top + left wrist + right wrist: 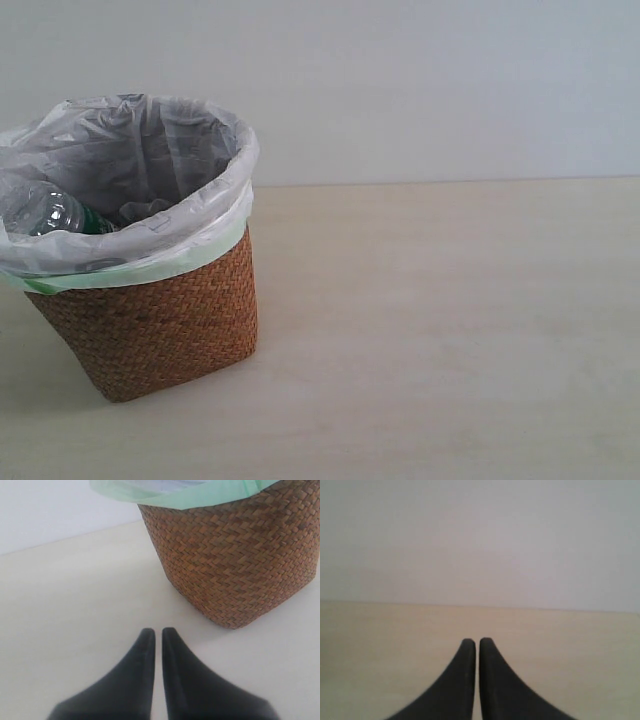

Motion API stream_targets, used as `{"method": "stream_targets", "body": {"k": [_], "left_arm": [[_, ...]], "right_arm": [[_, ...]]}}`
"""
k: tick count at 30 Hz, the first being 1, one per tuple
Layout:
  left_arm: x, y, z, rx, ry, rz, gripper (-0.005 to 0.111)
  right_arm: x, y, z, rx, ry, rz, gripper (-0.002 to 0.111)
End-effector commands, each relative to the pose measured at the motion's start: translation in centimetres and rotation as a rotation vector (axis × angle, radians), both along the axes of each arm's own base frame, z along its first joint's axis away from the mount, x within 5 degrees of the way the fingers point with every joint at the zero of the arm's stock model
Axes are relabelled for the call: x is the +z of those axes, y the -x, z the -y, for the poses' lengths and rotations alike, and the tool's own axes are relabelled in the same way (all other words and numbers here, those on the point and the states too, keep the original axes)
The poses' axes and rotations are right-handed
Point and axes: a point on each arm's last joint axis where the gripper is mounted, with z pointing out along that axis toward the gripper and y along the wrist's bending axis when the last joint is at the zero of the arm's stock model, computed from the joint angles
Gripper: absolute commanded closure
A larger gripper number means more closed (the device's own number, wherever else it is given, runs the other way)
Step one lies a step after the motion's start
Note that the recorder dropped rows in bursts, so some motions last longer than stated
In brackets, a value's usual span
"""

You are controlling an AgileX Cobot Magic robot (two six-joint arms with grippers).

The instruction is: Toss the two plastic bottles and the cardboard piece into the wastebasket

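In the exterior view you have one wastebasket [150, 320], and inside it, against the bag [170, 150] on the side away from the open table [450, 330], lies one bottle [48, 212], clear with a strip of green label showing. The other bottle and the cardboard piece show nowhere. They may sit deeper in the wastebasket, but you cannot tell from here. Judge the bottle as light, thin-walled and slick, likely to dent under a hard squeeze, so take it across the labelled middle if you must. The bag is soft film that would snag easily. In the left wrist view, your left gripper [158, 632] hangs well above the table beside the wastebasket [240, 565], with its jaws together and nothing between them. In the right wrist view, your right gripper [477, 642] is likewise closed and empty, facing bare table and wall, with the wastebasket out of sight. That makes two grippers, neither carrying anything.
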Motion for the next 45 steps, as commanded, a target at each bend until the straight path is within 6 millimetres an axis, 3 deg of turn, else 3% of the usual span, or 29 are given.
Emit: {"method": "stream_targets", "body": {"k": [1, 9, 13, 45], "left_arm": [[0.0, 0.0, 0.0, 0.007, 0.018, 0.014, 0.103], [0.0, 0.0, 0.0, 0.007, 0.018, 0.014, 0.103], [0.0, 0.0, 0.0, 0.007, 0.018, 0.014, 0.103], [0.0, 0.0, 0.0, 0.007, 0.018, 0.014, 0.103]], "right_arm": [[-1.9, -0.3, 0.0, -0.001, 0.022, -0.041, 0.108], [-2.6, -0.2, 0.0, -0.007, 0.029, -0.116, 0.108], [-3.8, 0.0, 0.2, -0.018, 0.053, -0.244, 0.108], [-3.8, 0.0, 0.2, -0.019, 0.056, -0.248, 0.108]]}}
